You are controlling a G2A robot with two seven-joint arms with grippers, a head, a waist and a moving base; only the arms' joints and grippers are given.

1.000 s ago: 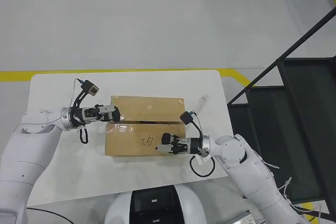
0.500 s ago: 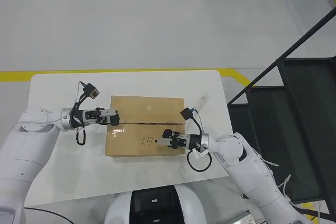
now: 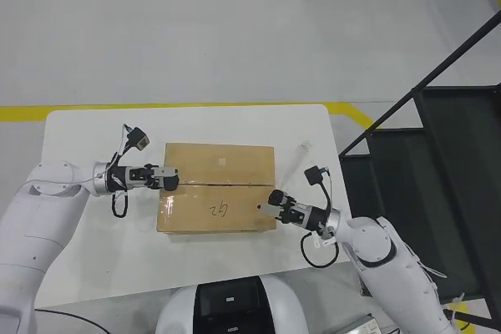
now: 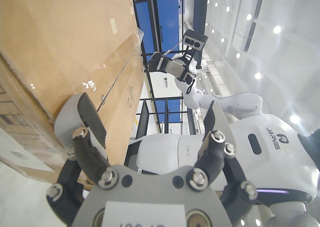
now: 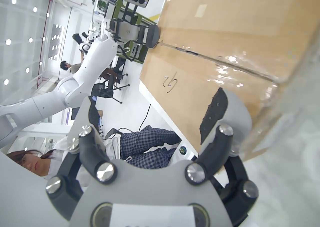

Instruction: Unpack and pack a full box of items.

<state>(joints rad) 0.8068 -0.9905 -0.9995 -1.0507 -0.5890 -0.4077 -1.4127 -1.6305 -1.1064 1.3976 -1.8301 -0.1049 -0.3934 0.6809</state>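
Observation:
A closed cardboard box (image 3: 217, 188) stands in the middle of the white table (image 3: 83, 250), with clear tape along its top seam (image 3: 221, 181) and a handwritten mark on the near flap. My left gripper (image 3: 169, 177) is at the left end of the seam. It is open, and one finger (image 4: 90, 117) lies against the top edge of the box (image 4: 62, 37). My right gripper (image 3: 271, 201) is open at the box's right end, its fingertips over the edge of the near flap. In the right wrist view the box (image 5: 237, 25) lies beyond the open right gripper (image 5: 152, 112).
A small clear item (image 3: 303, 149) lies on the table to the right of the box. Black metal stairs (image 3: 434, 159) stand past the table's right edge. There is bare table in front of the box and to its left.
My right gripper has drawn back to the right, from above the near flap to the box's right edge. The left gripper has shifted only slightly at the seam's left end.

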